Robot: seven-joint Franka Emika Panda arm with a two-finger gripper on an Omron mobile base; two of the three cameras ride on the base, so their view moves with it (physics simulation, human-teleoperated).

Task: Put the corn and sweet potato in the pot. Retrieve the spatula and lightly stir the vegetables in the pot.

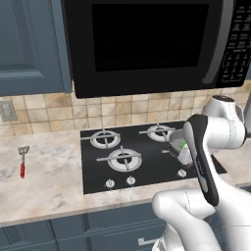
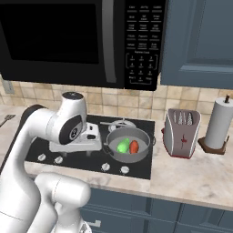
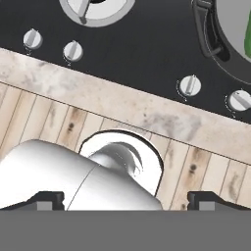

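Note:
The grey pot (image 2: 144,139) stands on the stove's front right burner with the green corn (image 2: 123,146) and the orange-brown sweet potato (image 2: 134,146) lying side by side inside it. My gripper (image 2: 77,144) hovers just left of the pot over the stove's front, open and empty. In the hand view the gripper (image 3: 125,200) has its fingertips (image 3: 49,198) spread wide, looking down on the stove's front edge, with the pot's rim (image 3: 223,46) and a sliver of corn (image 3: 248,29) at the top right. The red-handled spatula (image 1: 22,162) lies on the counter far left of the stove.
A black microwave (image 1: 147,44) hangs low over the stove (image 1: 122,162). A row of knobs (image 3: 189,86) lines the stove's front. A toaster (image 2: 182,133) and a paper towel roll (image 2: 218,123) stand on the counter right of the pot.

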